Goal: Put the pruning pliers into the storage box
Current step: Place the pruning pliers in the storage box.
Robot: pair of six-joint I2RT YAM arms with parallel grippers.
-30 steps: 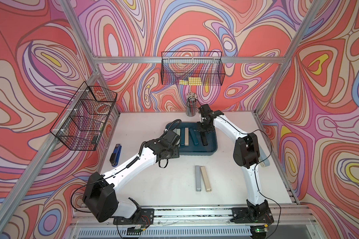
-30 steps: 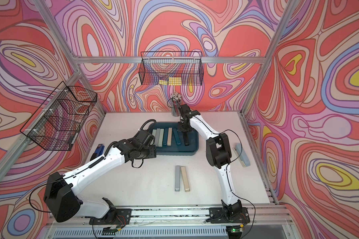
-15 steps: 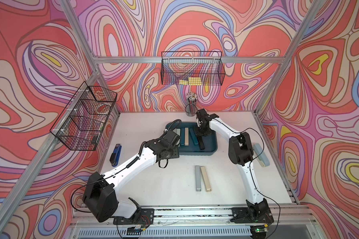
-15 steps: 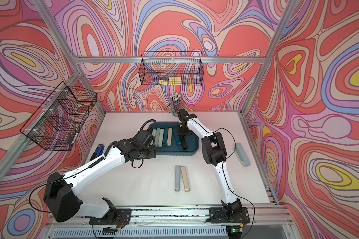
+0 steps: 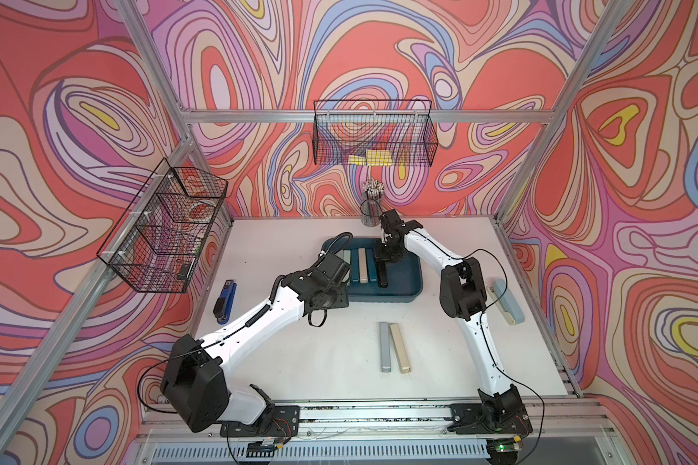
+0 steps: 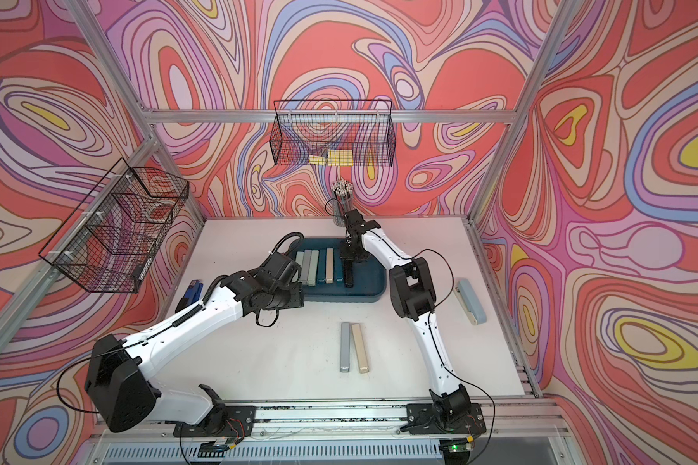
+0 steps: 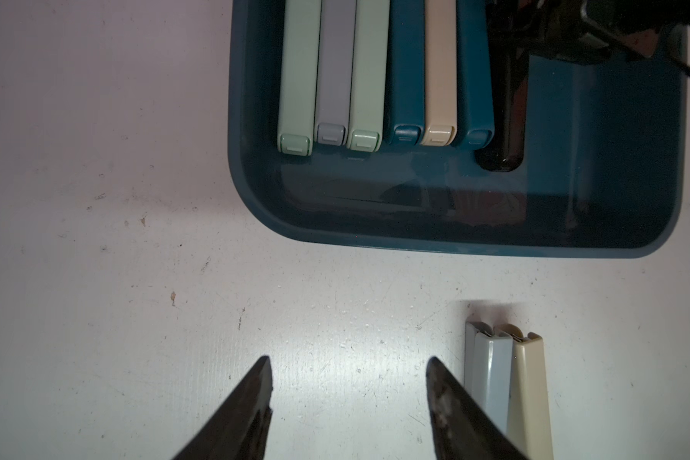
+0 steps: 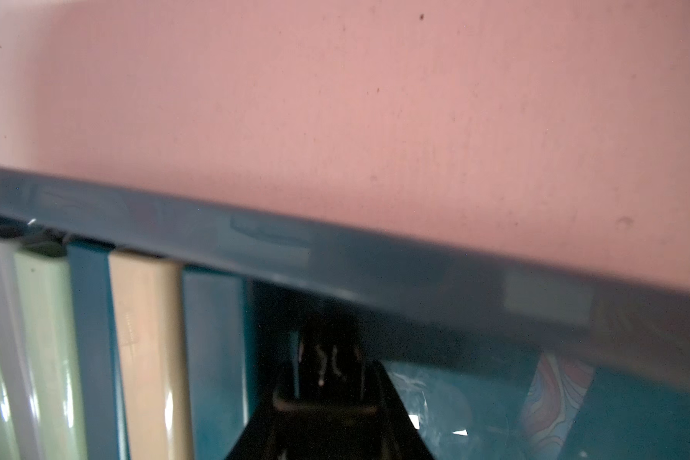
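The dark teal storage box (image 5: 404, 277) (image 6: 368, 280) lies at the table's far middle. Several pruning pliers in green, grey, teal and beige (image 7: 369, 75) lie side by side in its left half. My right gripper (image 5: 383, 259) (image 8: 329, 382) is down inside the box, shut on a black pruning pliers (image 5: 382, 277) right beside the row. My left gripper (image 7: 349, 368) hangs open over bare table in front of the box, with nothing between its fingers. A grey (image 5: 385, 346) and a beige pruning pliers (image 5: 400, 348) lie together nearer the front. Another pair (image 5: 508, 300) lies at the right edge.
A blue-and-black stapler (image 5: 225, 300) lies at the table's left. A cup of pencils (image 5: 370, 205) stands just behind the box and the right wrist. Black wire baskets hang on the back wall (image 5: 373, 137) and the left wall (image 5: 164, 233).
My right gripper has slid the black pruning pliers leftward in the box, up to the row, and its elbow swung left. The left arm has stayed still.
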